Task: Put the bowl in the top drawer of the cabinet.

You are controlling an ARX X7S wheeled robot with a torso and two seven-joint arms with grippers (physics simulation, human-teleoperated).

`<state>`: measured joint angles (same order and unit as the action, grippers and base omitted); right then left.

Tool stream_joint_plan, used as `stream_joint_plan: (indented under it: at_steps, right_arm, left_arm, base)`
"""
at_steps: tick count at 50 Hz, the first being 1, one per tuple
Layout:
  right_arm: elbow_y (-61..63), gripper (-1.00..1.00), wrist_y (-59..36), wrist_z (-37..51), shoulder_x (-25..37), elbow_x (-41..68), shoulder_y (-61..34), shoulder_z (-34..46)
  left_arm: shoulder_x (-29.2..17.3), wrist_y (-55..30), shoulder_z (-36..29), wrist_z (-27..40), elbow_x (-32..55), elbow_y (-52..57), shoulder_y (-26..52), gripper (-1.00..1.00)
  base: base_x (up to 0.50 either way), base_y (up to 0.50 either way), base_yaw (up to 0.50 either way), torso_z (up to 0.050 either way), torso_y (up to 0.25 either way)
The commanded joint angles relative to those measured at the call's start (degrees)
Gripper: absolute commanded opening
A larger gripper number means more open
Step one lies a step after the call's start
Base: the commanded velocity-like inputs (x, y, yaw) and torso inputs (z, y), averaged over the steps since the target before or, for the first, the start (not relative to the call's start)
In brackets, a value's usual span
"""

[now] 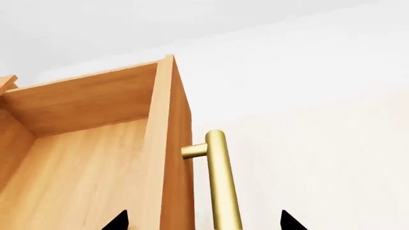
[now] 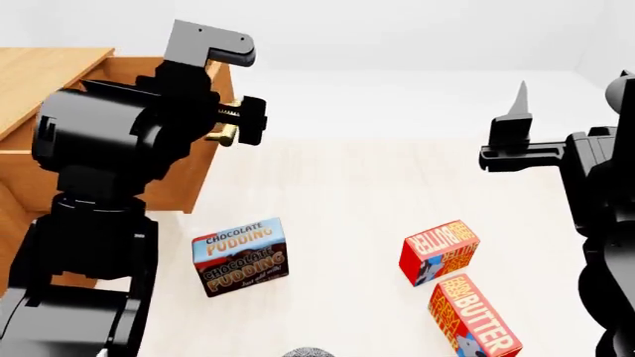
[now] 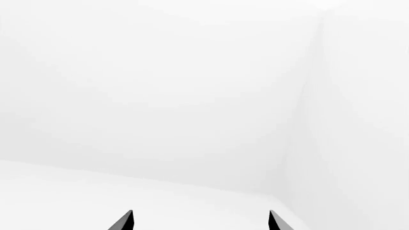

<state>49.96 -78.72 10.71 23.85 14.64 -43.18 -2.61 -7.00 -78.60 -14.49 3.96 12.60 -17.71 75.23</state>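
Observation:
The top drawer (image 1: pixel 83 158) of the light wooden cabinet (image 2: pixel 44 74) stands pulled out, and its inside holds nothing that I can see. My left gripper (image 1: pixel 202 221) is open, its black fingertips (image 1: pixel 118 221) straddling the drawer front and the brass bar handle (image 1: pixel 221 177) without touching them. In the head view the left gripper (image 2: pixel 233 123) sits at that handle (image 2: pixel 226 134). Only a speckled grey sliver of the bowl (image 2: pixel 308 351) shows, at the bottom edge. My right gripper (image 2: pixel 518 104) is raised, open and holding nothing, facing a white wall (image 3: pixel 191 96).
On the pale floor lie a chocolate pudding box (image 2: pixel 241 255) and two red butter boxes (image 2: pixel 439 251) (image 2: pixel 474 316). The left arm (image 2: pixel 100 193) hides much of the cabinet front.

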Motion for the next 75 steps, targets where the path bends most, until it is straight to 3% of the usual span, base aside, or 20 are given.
stream_joint_plan:
  at_steps: [1, 17, 30, 43, 58, 75]
  right_arm:
    - [0.3, 1.0, -0.3, 0.1, 0.0, 0.3, -0.1, -0.3]
    - [1.0, 1.0, -0.8, 0.2, 0.0, 0.8, -0.1, -1.0]
    - [1.5, 1.0, -0.8, 0.2, 0.2, 1.2, 0.4, -2.1]
    - [1.5, 1.0, -0.7, 0.5, 0.3, 1.4, 0.6, -2.0]
    - [1.3, 1.0, -0.1, 0.6, 0.4, 1.7, 1.4, -2.8]
    - [0.5, 1.0, 1.2, 1.0, 0.4, 1.8, 2.1, -2.6]
  left_arm:
    - [2.8, 5.7, 2.2, -0.1, 8.9, -1.0, 9.2, 1.0]
    - [0.6, 3.0, -0.4, 0.5, 9.3, 5.9, 11.7, 1.0]
    - [0.5, -1.1, -0.4, -3.4, 16.9, 20.7, 3.8, 1.0]
    - [0.5, -10.1, 1.9, -3.2, 25.9, 37.3, -4.1, 1.0]
    - [-6.0, -10.7, 0.3, 15.0, 53.5, 45.1, -11.2, 1.0]
    - [-13.5, -7.4, -5.4, 17.6, 58.2, 52.0, -22.1, 1.0]
  base:
    - [0.0, 0.0, 0.0, 0.0, 0.0]
    - [0.0, 0.0, 0.0, 0.0, 0.0]
    - [0.0, 0.0, 0.0, 0.0, 0.0]
    - [0.0, 0.0, 0.0, 0.0, 0.0]
    - [0.0, 0.0, 0.0, 0.0, 0.0]
    - [0.0, 0.0, 0.0, 0.0, 0.0]
